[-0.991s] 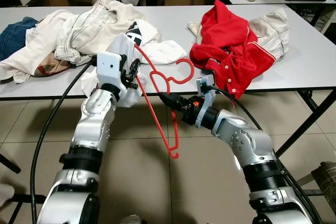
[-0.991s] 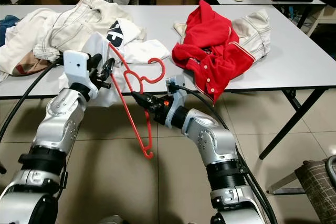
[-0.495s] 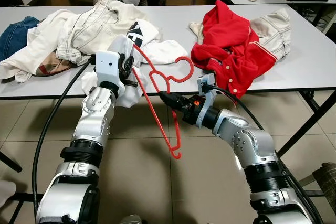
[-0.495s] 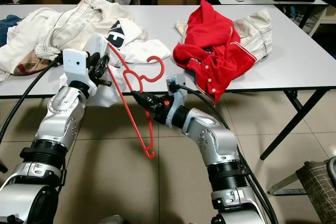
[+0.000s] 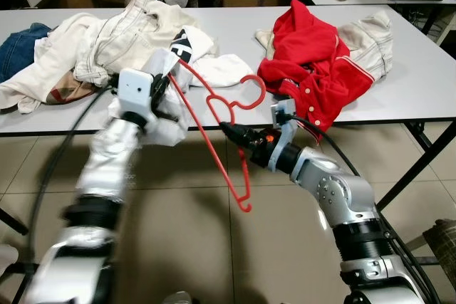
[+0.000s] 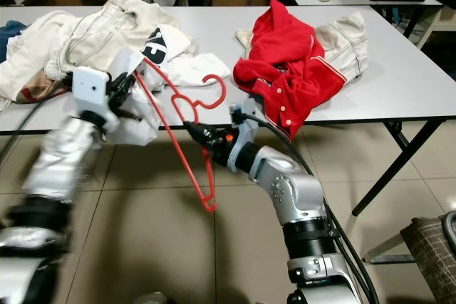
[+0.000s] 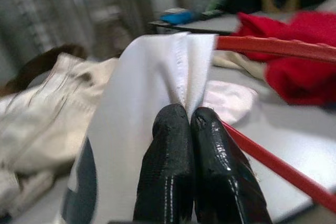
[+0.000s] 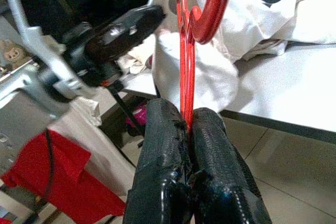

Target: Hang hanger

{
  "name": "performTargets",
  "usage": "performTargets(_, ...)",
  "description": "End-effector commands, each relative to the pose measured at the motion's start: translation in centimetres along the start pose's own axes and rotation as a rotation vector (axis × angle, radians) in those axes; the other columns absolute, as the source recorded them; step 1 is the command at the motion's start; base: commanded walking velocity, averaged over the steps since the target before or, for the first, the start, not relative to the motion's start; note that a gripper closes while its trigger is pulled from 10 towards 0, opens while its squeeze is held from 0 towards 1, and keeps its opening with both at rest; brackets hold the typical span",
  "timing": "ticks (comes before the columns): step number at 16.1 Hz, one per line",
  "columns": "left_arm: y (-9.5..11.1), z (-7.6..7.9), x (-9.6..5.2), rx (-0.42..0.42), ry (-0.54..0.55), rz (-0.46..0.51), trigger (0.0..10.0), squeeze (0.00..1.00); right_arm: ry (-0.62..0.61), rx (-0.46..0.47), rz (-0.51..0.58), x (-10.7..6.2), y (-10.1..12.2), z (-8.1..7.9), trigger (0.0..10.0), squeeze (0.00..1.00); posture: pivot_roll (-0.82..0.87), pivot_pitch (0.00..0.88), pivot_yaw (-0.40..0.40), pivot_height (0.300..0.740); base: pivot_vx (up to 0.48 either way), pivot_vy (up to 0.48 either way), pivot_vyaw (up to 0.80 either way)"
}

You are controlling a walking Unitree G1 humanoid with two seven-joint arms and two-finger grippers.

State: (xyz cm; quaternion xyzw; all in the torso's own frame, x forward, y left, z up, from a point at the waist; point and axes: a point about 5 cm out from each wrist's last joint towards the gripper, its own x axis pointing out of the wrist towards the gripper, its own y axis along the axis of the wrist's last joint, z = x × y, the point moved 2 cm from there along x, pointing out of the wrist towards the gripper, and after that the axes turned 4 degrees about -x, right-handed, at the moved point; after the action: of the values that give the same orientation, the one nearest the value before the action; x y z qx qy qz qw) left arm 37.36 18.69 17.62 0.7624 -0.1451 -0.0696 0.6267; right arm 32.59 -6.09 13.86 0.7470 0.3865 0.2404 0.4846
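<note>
R gripper point(image 5: 229, 130) pinches red hanger point(image 5: 226, 149) mid-frame, long axis steep; L gripper point(image 5: 158, 87) clamps white shirt point(image 5: 171, 115) at upper end.

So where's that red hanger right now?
The red hanger hangs in the air before the table's front edge, pinched in the right gripper, its upper end by the white shirt the left gripper holds.

Left gripper point(image 7: 190, 114) pinched closed, arm raised at the table point(image 5: 427, 83) edge. Right gripper point(image 8: 187, 124) clamped closed, forearm extended leftward below the table edge.
</note>
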Motion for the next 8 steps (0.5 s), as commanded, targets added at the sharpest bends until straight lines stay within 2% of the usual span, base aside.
performTargets(1, 0.5, 0.7, 0.0, 0.049, -0.095, -0.021, 0.0, 0.00, -0.009, -0.006, 0.021, 0.0, 0.5, 0.1, 10.0, 0.00, -0.01, 0.002, 0.052, 0.740, 0.000, 0.000, 0.00)
performTargets(2, 1.1, 0.2, -0.7, 0.118, -0.183, -0.054, 0.0, 0.00, -0.005, 0.001, 0.022, 0.1, 0.4, 0.0, 10.0, 0.00, 0.00, 0.004, 0.045, 0.740, 0.000, 0.000, 0.00)
performTargets(4, 1.9, -0.5, -1.3, 0.172, -0.235, -0.084, 0.0, 0.00, 0.003, 0.008, 0.021, 0.5, 0.2, -0.3, 10.0, 0.00, 0.01, 0.005, 0.040, 0.740, 0.000, 0.000, 0.00)
performTargets(6, 3.0, -1.0, -1.5, 0.186, -0.251, -0.083, 0.0, 0.00, 0.007, 0.016, 0.015, 0.9, 0.1, -0.4, 10.0, 0.00, 0.02, 0.004, 0.037, 0.740, 0.000, 0.000, 0.00)
performTargets(8, 4.6, -1.6, -1.3, 0.132, -0.215, -0.028, 0.0, 0.00, -0.054, 0.012, -0.036, 1.0, -0.6, 0.4, 10.0, 0.00, 0.02, 0.003, 0.038, 0.740, 0.000, 0.000, 0.00)
